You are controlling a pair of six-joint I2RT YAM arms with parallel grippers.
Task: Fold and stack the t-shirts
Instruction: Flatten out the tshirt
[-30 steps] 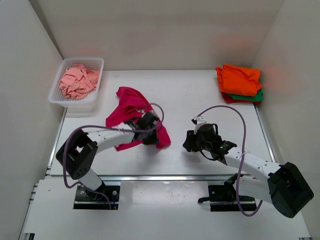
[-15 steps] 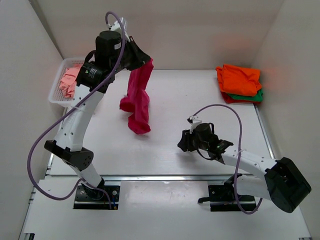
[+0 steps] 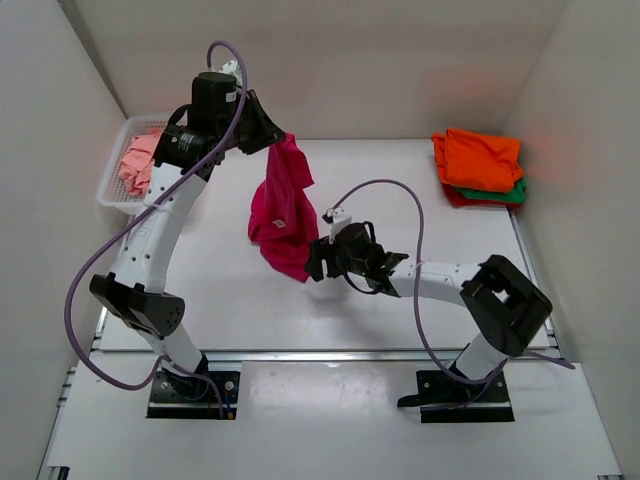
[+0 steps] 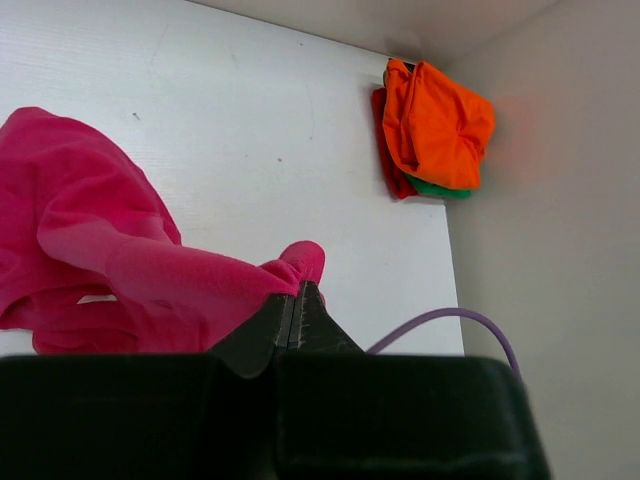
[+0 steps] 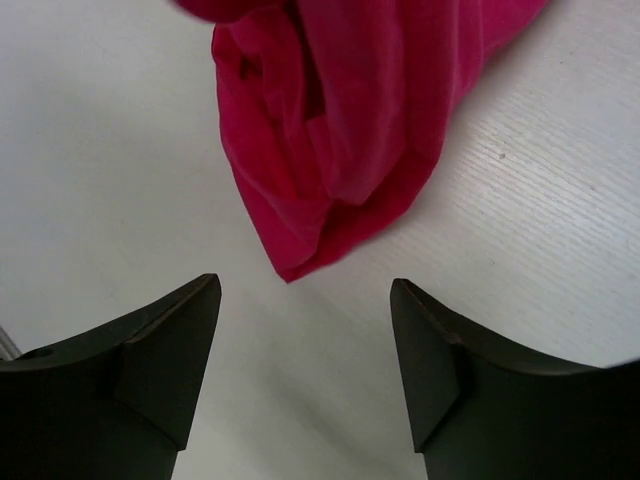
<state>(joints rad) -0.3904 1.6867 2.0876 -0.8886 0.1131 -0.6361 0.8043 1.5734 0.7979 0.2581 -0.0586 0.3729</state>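
The magenta-pink t-shirt (image 3: 283,215) hangs bunched from my left gripper (image 3: 272,140), which is raised high over the table's back left and shut on the shirt's upper edge. In the left wrist view the jaws (image 4: 297,296) pinch a fold of the pink cloth (image 4: 110,250). The shirt's lower end rests on the table. My right gripper (image 3: 314,262) is low on the table beside that lower end. It stands open, and the shirt's bottom corner (image 5: 292,270) lies just ahead of its fingertips (image 5: 205,290), apart from them.
A folded stack sits at the back right corner: an orange t-shirt (image 3: 480,158) on top, a green one (image 3: 515,192) and a red one (image 3: 455,197) beneath. A white mesh basket (image 3: 150,205) at the back left holds a pale salmon-pink t-shirt (image 3: 155,165). White walls enclose the table.
My left arm has lifted the magenta shirt off the table and holds it high. My right gripper has slid left to the shirt's lower end and opened wider.
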